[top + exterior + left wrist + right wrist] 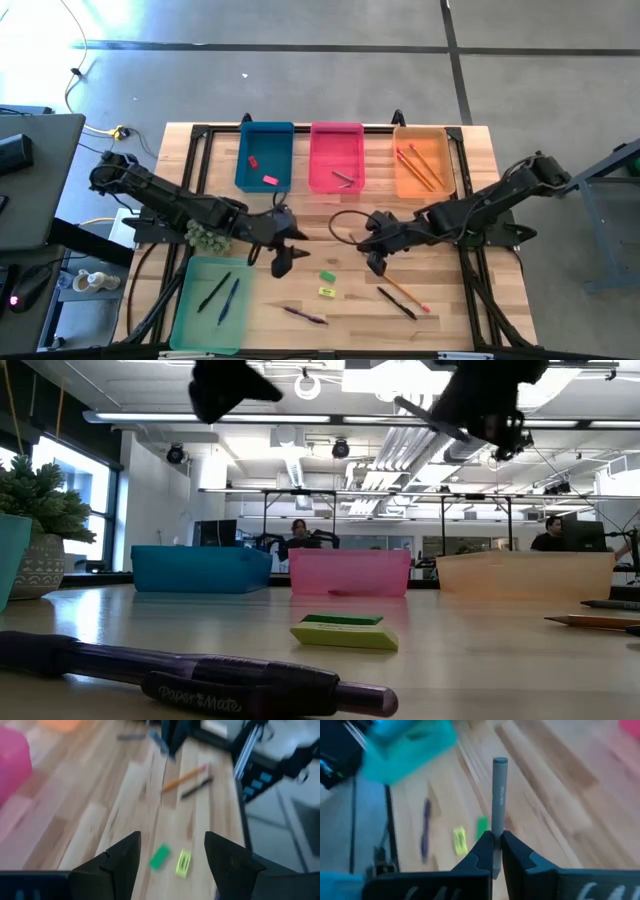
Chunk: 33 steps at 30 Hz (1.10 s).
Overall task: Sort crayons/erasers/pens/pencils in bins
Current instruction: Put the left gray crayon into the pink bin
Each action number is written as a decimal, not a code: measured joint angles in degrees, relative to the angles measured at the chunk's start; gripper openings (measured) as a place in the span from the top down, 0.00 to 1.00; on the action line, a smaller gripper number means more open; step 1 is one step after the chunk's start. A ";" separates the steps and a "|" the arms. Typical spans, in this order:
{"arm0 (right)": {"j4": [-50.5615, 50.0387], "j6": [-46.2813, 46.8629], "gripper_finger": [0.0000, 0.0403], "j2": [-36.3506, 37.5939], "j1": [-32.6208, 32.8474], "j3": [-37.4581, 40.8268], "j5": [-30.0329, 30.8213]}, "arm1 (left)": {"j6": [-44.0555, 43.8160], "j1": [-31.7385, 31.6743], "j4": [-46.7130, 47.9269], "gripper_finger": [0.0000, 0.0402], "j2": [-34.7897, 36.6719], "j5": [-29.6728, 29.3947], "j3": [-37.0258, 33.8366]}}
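Grey crayon (499, 800) pinched in right gripper (495, 842), long axis pointing out past the fingertips. High view: right gripper (376, 262) hovers below the pink bin (336, 157), nearer than the left gripper (282, 262). Left wrist: jaws spread, empty, above the green eraser (160, 857).

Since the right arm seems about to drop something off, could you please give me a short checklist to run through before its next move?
1. Right hand shut on the short grey crayon stick: ok.
2. Crayon sits straight between the fingers: ok in the right wrist view.
3. Shallow pink plastic bin already holds a grey stick, with room left: ok.
4. Left hand open, above the small green eraser block and small yellow eraser block, apart from the right hand: ok.
5. Path to the pink bin free: cannot tell.
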<state>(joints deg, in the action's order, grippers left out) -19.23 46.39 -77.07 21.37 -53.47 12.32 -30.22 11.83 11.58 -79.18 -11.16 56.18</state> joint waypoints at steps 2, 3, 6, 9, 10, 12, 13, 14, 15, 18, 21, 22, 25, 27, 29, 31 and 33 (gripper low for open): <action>2.45 -1.48 0.99 0.29 -0.27 0.00 1.22 | 0.44 -0.94 -2.75 0.49 0.00 0.00 0.00; 3.66 -2.01 0.99 0.36 -0.49 -0.01 1.73 | 0.81 -1.40 -3.93 0.49 0.00 0.02 0.00; 6.68 -3.58 0.99 0.36 -1.38 -0.02 3.89 | 1.56 -2.76 -6.08 0.49 0.00 0.02 0.00; 9.44 -5.56 0.99 0.36 -2.68 -0.02 4.15 | 1.92 -4.16 -6.74 0.49 0.00 0.02 0.00; 10.07 -6.13 0.99 0.36 -3.12 -0.02 4.24 | 1.92 -4.64 -6.96 0.49 0.00 0.02 0.00; 11.43 -7.03 0.99 0.36 -4.19 -0.02 4.25 | 1.92 -5.48 -7.02 0.49 0.00 0.02 0.00; 11.91 -7.74 0.99 0.36 -4.76 -0.02 4.24 | 1.92 -5.88 -7.00 0.49 0.00 0.02 0.00; 12.21 -8.35 0.99 0.36 -5.41 -0.02 4.19 | 1.96 -6.22 -6.92 0.49 0.00 0.02 0.00; 12.36 -9.14 0.99 0.36 -6.09 -0.02 4.21 | 2.33 -6.59 -6.85 0.49 0.00 0.02 0.00; 13.58 -11.38 0.99 0.34 -8.64 -0.02 4.04 | 3.96 -7.81 -6.69 0.49 0.00 0.02 0.00; 15.26 -13.97 0.99 0.34 -11.91 -0.02 3.16 | 4.11 -9.18 -6.36 0.49 0.00 0.04 0.00; 15.87 -14.90 0.99 0.34 -13.10 -0.02 2.51 | 4.16 -9.66 -5.90 0.49 0.00 0.04 0.00; 16.87 -17.85 0.99 0.34 -16.95 -0.02 0.31 | 5.39 -11.25 -4.20 0.49 0.02 0.03 0.00; 16.74 -19.51 0.99 0.34 -19.58 -0.24 -1.28 | 5.57 -12.45 -2.74 0.49 0.44 -0.02 0.00; 15.83 -22.04 0.99 0.32 -22.45 -1.25 -3.19 | 5.56 -13.79 -2.21 0.49 0.57 -0.02 0.02; 14.40 -25.31 0.99 0.32 -25.13 -2.81 -4.82 | 5.52 -15.17 -0.94 0.49 0.52 -0.03 0.02; 11.91 -28.98 0.99 0.32 -27.92 -4.58 -5.52 | 5.53 -16.39 -0.60 0.49 0.55 -0.07 0.02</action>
<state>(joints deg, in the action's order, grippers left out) -7.32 17.41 -76.75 -6.56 -58.06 6.80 -24.69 -4.56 10.97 -78.63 -11.22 56.21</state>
